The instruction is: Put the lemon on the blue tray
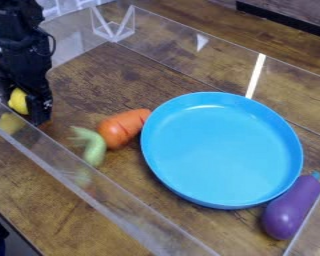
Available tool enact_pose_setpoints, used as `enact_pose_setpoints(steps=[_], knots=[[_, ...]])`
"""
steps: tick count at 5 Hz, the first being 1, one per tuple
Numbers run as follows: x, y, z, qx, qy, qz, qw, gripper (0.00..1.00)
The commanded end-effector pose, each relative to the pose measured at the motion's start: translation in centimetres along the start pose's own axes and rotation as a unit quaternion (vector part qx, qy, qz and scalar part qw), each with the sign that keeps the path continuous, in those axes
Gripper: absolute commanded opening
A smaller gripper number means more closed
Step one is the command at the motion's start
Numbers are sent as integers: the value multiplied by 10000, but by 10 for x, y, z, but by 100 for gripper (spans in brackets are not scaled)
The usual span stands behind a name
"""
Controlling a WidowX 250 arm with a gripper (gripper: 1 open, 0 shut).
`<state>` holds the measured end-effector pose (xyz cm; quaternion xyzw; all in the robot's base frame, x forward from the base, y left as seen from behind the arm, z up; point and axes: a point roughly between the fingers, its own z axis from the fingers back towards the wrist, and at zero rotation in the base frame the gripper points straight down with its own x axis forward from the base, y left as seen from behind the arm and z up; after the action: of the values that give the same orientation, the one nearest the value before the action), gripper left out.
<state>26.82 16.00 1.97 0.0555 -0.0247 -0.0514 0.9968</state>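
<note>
At the far left, the small yellow lemon (16, 101) lies on the wooden table, mostly covered by my gripper (27, 108). The gripper points straight down and is open, its black fingers low around the lemon, one finger on the lemon's right side. I cannot tell whether they touch it. The large round blue tray (223, 150) rests flat at centre right with nothing on it, well apart from the lemon.
An orange carrot (123, 128) with blurred green leaves lies between gripper and tray, close to the tray's left rim. A purple eggplant (294, 208) sits by the tray's lower right. A clear plastic wall (109, 200) borders the table's front edge.
</note>
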Motion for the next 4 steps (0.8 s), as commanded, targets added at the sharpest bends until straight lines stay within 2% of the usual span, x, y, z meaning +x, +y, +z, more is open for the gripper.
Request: enact_pose_setpoints(steps=[1,2,3,4], knots=[[3,5,3,33,-100,65,9999,0],[4,8,2,35,-120,118,9999,0],[4,4,3,-12,-140,135,9998,100],[4,-1,4,-94,-177,126,9997,100]])
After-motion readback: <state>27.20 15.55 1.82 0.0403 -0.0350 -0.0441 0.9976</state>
